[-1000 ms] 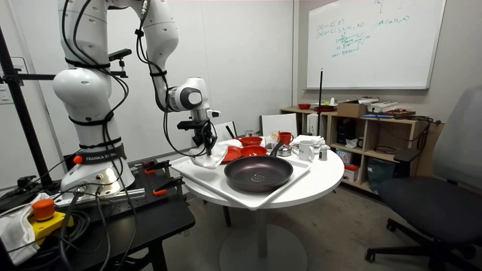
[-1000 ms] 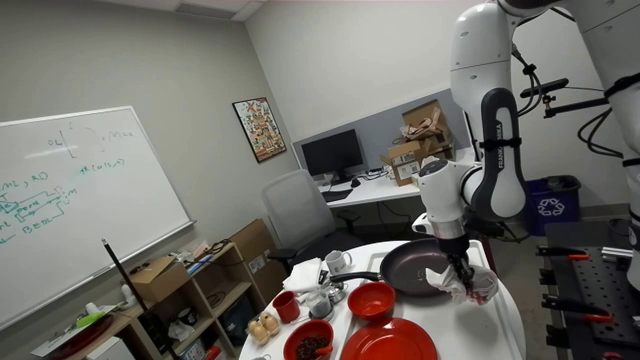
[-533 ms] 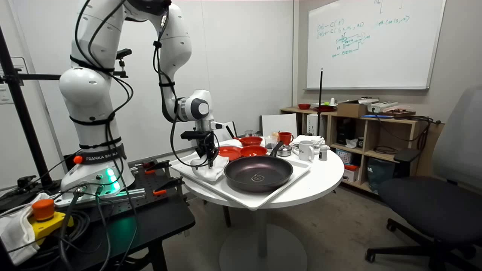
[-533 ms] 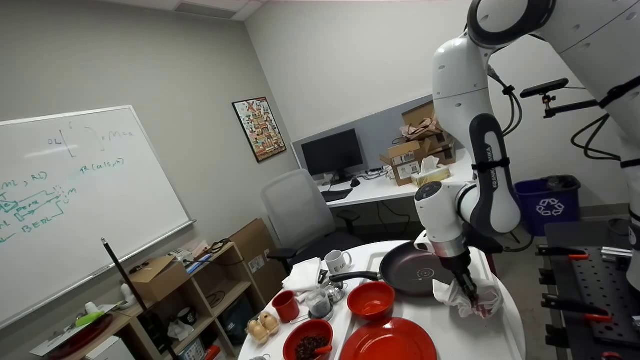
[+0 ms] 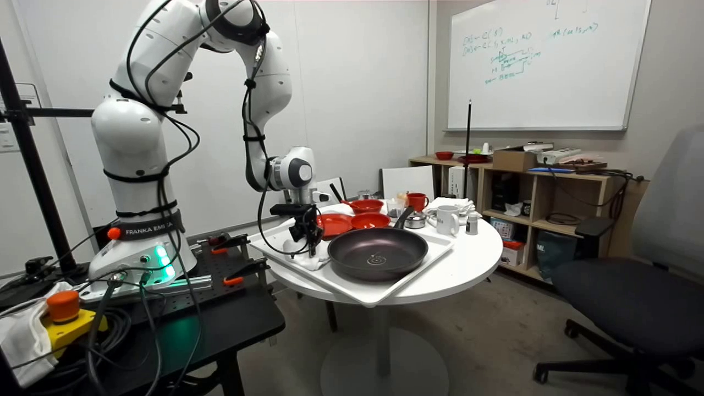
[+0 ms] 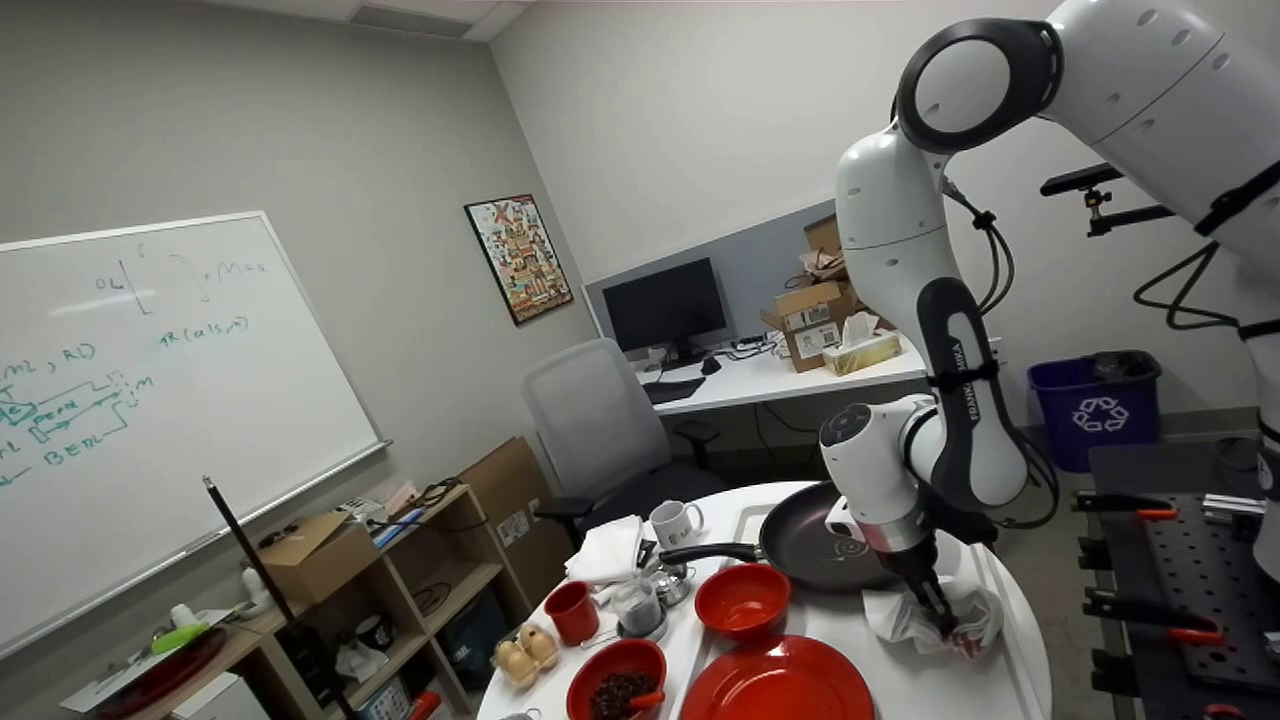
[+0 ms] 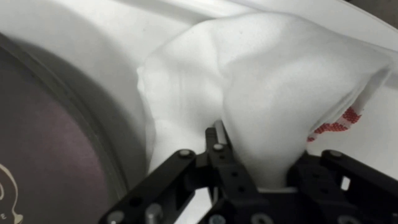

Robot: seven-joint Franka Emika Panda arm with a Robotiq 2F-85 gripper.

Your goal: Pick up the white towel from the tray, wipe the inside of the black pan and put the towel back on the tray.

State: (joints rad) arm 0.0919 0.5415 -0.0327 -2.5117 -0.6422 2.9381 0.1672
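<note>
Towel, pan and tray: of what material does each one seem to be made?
Towel: soft fabric, matt, perhaps cotton; it drapes in folds and shows red markings.
Pan: probably metal with a dark nonstick coating; the inside is smooth with a faint purplish sheen.
Tray: perhaps plastic or coated metal; smooth, white, with a stiff straight rim; the look leaves it open.
</note>
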